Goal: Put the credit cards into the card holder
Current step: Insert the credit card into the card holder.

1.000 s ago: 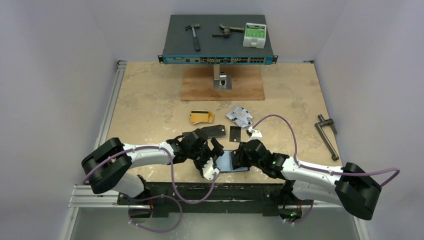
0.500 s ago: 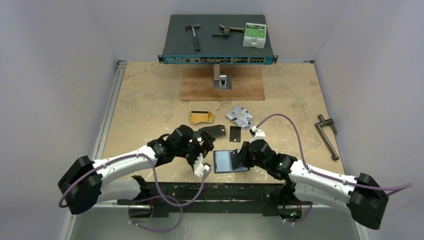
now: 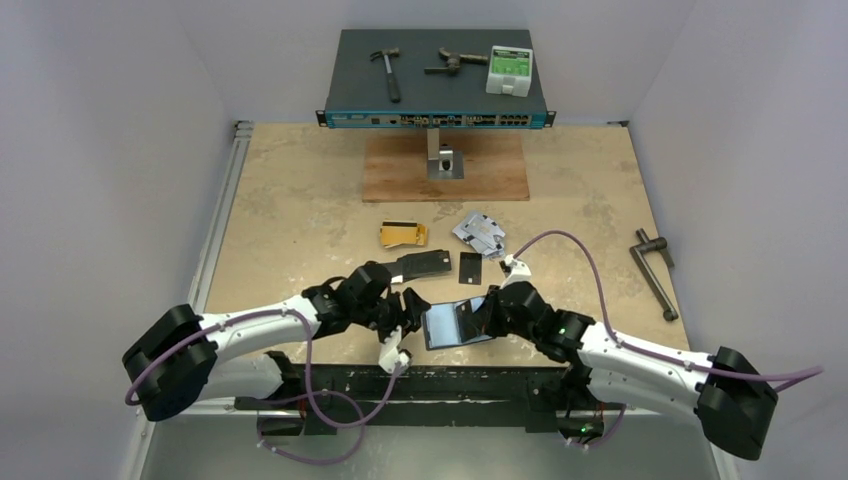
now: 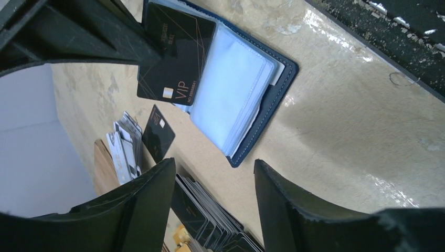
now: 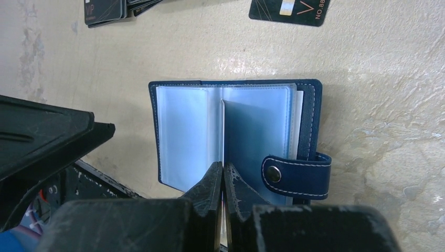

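Card holder (image 3: 442, 328) first: it's lying open on the table (image 3: 300, 200), down at the near edge, right between the two arms. The pale blue clear sleeves face up, and the snap tab (image 5: 296, 176) is folded across one corner of the pages.

Over those sleeves there's a black VIP card (image 4: 176, 52), and the right gripper (image 5: 223, 170) has it. The fingers are pinched tight together on it, so from that wrist the card shows only as a thin edge rising from the middle of the pages. Whether its lower edge is actually inside a pocket, I can't tell from here.

The left gripper (image 4: 214, 164) sits just beside the holder on its left. Its jaws are about half open with nothing between them, and it's not touching the holder.

Further up the table are the rest of the cards:
- a fanned stack of black cards (image 3: 425, 263)
- a lone black card (image 3: 470, 267) just beside that stack
- a silver-grey heap (image 3: 478, 232) behind those
- the gold cards (image 3: 402, 234) to the left of the heap

All of them lie apart from the holder
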### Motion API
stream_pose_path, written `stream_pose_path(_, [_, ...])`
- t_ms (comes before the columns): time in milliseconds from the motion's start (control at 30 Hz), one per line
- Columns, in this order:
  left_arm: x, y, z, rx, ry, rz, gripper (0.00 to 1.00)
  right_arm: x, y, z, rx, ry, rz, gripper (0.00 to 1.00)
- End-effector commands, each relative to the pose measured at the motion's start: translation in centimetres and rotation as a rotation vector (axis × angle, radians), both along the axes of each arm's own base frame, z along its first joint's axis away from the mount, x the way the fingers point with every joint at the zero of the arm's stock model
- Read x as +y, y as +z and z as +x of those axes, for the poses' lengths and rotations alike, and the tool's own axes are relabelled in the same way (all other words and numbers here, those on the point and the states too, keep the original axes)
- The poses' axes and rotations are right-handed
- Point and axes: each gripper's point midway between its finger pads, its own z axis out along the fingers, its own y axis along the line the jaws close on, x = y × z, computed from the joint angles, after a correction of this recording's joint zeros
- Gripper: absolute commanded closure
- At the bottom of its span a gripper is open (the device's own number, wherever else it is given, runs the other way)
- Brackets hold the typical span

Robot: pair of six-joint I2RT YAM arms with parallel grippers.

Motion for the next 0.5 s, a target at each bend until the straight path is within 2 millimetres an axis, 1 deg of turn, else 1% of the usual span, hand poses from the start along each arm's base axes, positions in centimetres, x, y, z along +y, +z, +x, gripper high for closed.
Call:
stream_pose_path(0, [-1.0, 0.6, -0.7, -0.021, -0.048, -0.043, 0.50, 0.0, 0.1, -0.3, -0.007, -0.003, 0.034, 1.00])
stream_pose_path(33, [-0.9, 0.4, -0.7, -0.031, -0.046, -0.033, 0.52, 0.0, 0.0, -0.5, -0.002, 0.001, 0.038, 1.00])
stream_pose_path(133, [-0.9, 0.1, -0.5, -0.029, -0.008, 0.006, 0.52, -0.1, -0.1, -0.7, -0.002, 0.005, 0.047, 1.00])
stream_pose_path(167, [-0.9, 0.1, -0.5, -0.026, -0.006, 0.021, 0.59, -0.1, -0.1, -0.7, -0.007, 0.008, 0.055, 1.00])
stream_pose_path(200, [-0.8, -0.1, -0.5, -0.027, -0.010, 0.036, 0.71, 0.1, 0.1, -0.7, -0.013, 0.013, 0.069, 1.00])
stream_pose_path(233, [-0.8, -0.4, -0.5, -0.021, -0.002, 0.039, 0.81, 0.2, 0.1, -0.8, -0.015, 0.018, 0.078, 1.00])
stream_pose_path(267, [-1.1, -0.3, -0.4, -0.015, 0.013, 0.020, 0.88, 0.3, 0.1, -0.8, -0.017, 0.021, 0.083, 1.00])
stream_pose_path(300, [-1.4, -0.2, -0.2, -0.026, 0.009, 0.006, 0.93, 0.4, 0.1, -0.8, -0.017, 0.027, 0.082, 1.00])
stream_pose_path(333, [-1.5, -0.6, -0.3, -0.035, -0.005, 0.010, 0.97, 0.5, 0.2, -0.8, -0.016, 0.030, 0.081, 1.00])
stream_pose_path(400, [-1.6, -1.3, -0.5, -0.030, -0.025, 0.013, 0.99, 0.5, 0.2, -0.8, -0.010, 0.030, 0.079, 1.00])
stream_pose_path(467, [-2.1, -1.4, -0.4, -0.020, -0.039, 0.014, 0.98, 0.6, 0.3, -0.8, -0.010, 0.024, 0.086, 1.00])
